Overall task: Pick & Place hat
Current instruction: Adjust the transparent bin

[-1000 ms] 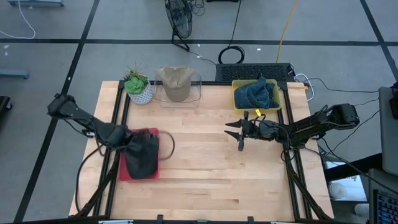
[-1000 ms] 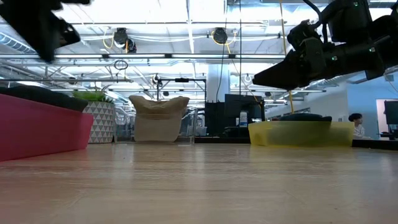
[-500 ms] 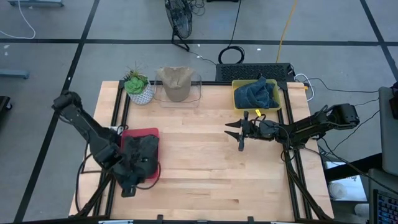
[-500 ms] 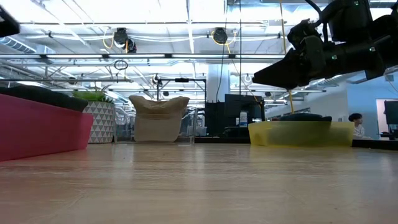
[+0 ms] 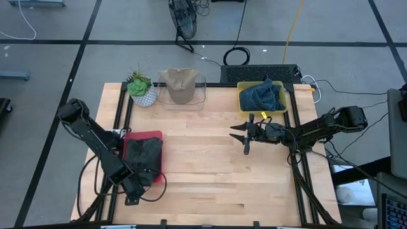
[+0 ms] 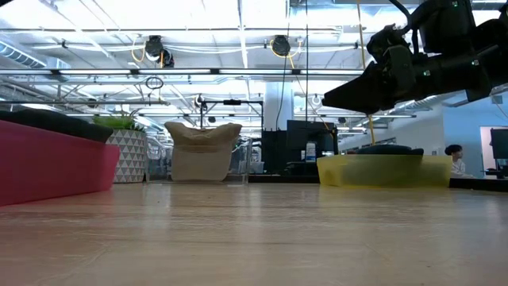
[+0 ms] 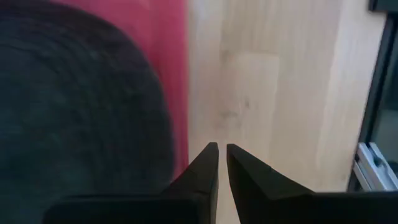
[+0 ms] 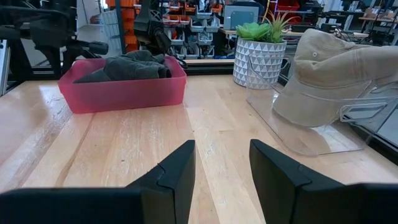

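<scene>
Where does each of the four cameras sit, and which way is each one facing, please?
High view: above, looking straight down on the table; both arms show, left gripper at the near edge.
Low view: at table height, looking level toward the beige hat; the right arm shows overhead.
Left wrist view: looks past nearly shut fingers at the red bin holding the dark hat.
Right wrist view: looks past the open right gripper across the table.
Shared: red bin, beige hat and plant pot.

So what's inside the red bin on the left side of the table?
The red bin holds a dark hat that fills most of it. Whatever may lie beneath the hat, including the bin's floor, is covered from every view.
</scene>
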Controlling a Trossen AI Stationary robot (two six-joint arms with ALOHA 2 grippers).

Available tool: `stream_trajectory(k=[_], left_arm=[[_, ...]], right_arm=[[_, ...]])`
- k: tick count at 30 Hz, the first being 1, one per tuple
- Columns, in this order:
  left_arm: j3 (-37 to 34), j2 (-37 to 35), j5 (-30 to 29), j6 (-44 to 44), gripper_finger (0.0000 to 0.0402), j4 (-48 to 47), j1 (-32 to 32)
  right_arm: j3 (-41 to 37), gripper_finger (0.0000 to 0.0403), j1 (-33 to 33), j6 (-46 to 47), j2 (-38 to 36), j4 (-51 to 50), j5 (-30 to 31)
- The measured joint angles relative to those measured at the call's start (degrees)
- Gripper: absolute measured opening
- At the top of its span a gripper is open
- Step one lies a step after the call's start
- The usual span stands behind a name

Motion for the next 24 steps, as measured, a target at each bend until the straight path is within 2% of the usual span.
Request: stream_trajectory(k=[4, 12, 19, 24], left_arm=[[0.1, 0.5, 0.9, -0.2, 0.0046, -7.2, 0.0], [0.0, 0.5, -4.0, -1.1, 0.0046, -15.6, 0.8], [0.0, 0.5, -7.0, -1.5, 0.0046, -16.6, 4.6], [1.9, 0.5, -3.2, 3.0, 0.0046, -16.7, 8.2]], right_arm=[[0.0, 0.013, 0.0, 0.0, 0.0, 0.0, 0.0], [0.0, 0.013, 0.0, 0.1, 0.0, 0.0, 0.0], [0.0, 0.013, 0.0, 0.1, 0.0, 0.0, 0.0], [0.0, 0.013, 0.0, 0.0, 0.0, 0.0, 0.0]])
